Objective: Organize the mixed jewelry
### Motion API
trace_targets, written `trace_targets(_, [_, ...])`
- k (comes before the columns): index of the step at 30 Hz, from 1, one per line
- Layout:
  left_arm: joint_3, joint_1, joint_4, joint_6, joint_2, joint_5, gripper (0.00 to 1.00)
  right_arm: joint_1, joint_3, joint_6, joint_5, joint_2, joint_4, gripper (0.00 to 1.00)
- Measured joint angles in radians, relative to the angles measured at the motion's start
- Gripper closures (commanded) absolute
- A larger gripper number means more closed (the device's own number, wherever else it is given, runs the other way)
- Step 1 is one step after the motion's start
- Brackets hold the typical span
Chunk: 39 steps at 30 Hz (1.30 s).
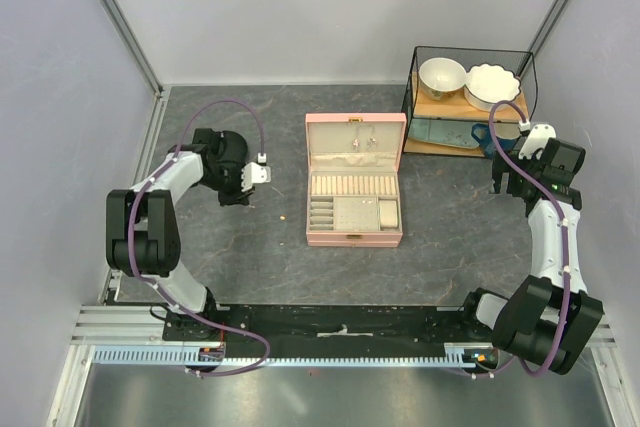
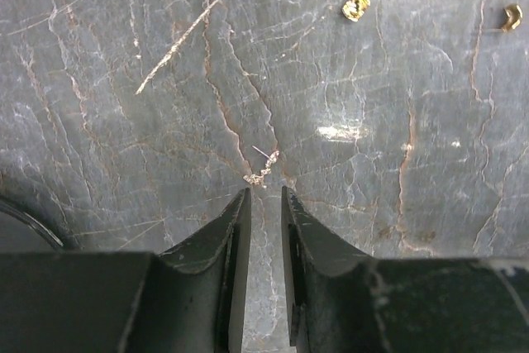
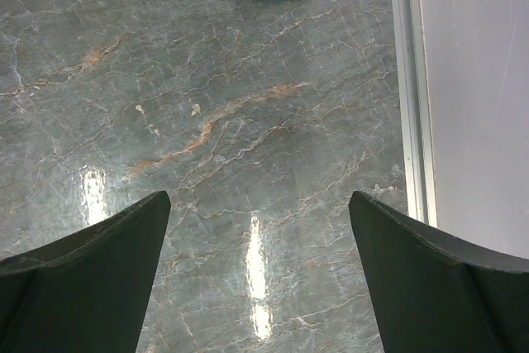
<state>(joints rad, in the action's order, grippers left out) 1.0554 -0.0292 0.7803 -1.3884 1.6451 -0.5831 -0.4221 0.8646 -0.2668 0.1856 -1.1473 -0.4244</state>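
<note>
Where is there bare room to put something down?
Bare table lies between the pink box and the right gripper, and in front of the box toward the near edge. It is crowded by the left gripper, where tiny jewelry pieces lie scattered, and at the far right, where the rack stands.

**Even overhead light, glare on the stone**

The top view is bright and evenly lit, with only soft, short shadows on the table (image 1: 250, 257). Both wrist views are sharp on the tabletop, but white patches of reflected light wash out some of its veins. The black fingers (image 2: 198, 287) in the left wrist view are dark, nearly featureless shapes, slightly soft towards the lower edge
</note>
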Motion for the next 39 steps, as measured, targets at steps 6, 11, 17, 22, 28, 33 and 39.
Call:
trace_targets(6, [0.045,0.024,0.098,-0.200,0.046,-0.051,0.71,0.000,0.000,0.000,0.000,0.000,0.000,0.02])
trace_targets(11, [0.045,0.023,0.152,-0.340,0.050,-0.068,0.71,0.000,0.000,0.000,0.000,-0.001,0.000,0.02])
trace_targets(17, [0.059,0.023,0.183,-0.430,0.088,-0.074,0.71,0.000,0.000,0.000,0.000,-0.007,0.000,0.02])
trace_targets(22, [0.093,0.023,0.193,-0.461,0.129,-0.072,0.71,0.000,0.000,0.000,0.000,-0.008,0.000,0.02])
trace_targets(28, [0.150,0.023,0.195,-0.465,0.167,-0.071,0.70,0.000,0.000,0.000,0.000,-0.008,0.000,0.02])
trace_targets(33, [0.167,0.023,0.208,-0.465,0.190,-0.063,0.70,0.000,0.000,0.000,-0.001,-0.008,0.000,0.02])
trace_targets(39, [0.167,0.023,0.227,-0.465,0.201,-0.046,0.69,0.000,0.000,0.000,-0.002,-0.008,0.000,0.02])
